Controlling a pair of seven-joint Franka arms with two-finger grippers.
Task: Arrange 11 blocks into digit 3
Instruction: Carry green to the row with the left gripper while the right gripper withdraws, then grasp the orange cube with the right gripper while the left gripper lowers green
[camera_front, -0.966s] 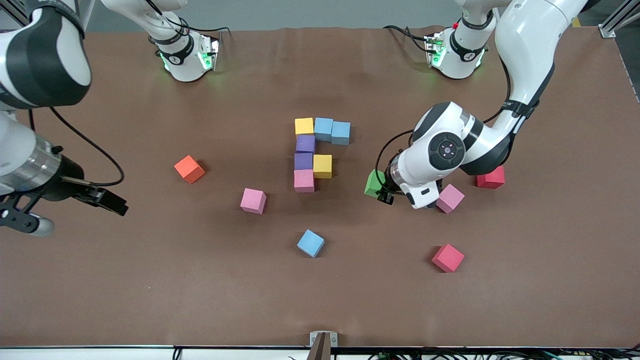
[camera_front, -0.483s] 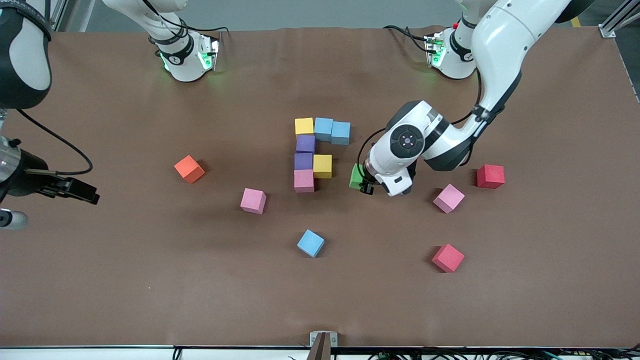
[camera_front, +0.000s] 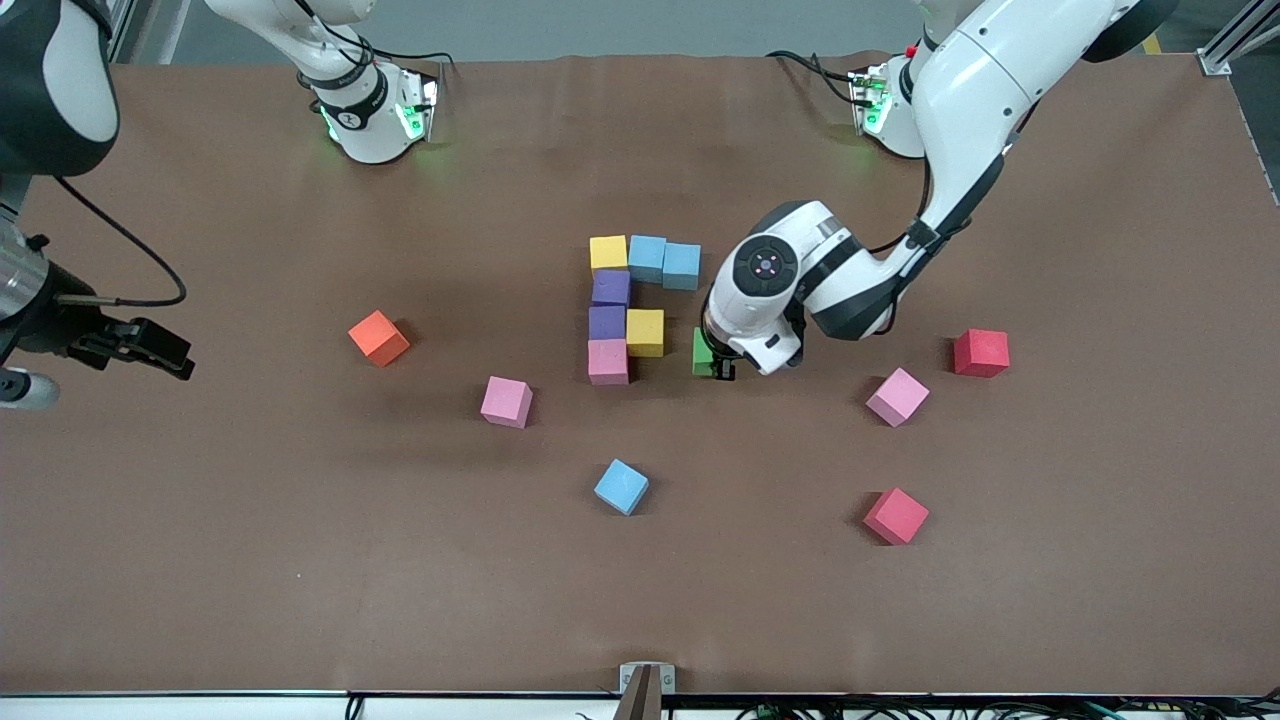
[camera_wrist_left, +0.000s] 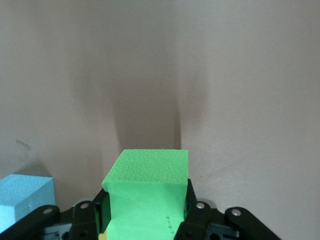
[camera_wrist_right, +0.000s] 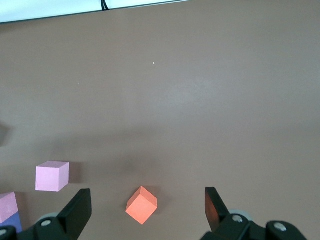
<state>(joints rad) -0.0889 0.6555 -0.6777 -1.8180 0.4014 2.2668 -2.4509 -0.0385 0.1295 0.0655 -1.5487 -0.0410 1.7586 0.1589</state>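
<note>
A: Why is the half-built digit 3 (camera_front: 635, 305) short in its middle bar?

B: The left gripper (camera_front: 712, 366), clamped on the green block (camera_front: 702, 352), carries it beside the yellow block (camera_front: 645, 332); the right gripper (camera_front: 150, 345) waits wide open, empty, at the right arm's end of the table.

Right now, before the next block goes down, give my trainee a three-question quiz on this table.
1. True or false: the left end effector is shut on the green block.
2. How many blocks already sit joined in the unfinished digit 3?
3. Which loose block lies nearest the front camera: A) the orange block, B) the light blue block, C) the darker pink block?

Key: 1 true; 2 seven; 3 C.
</note>
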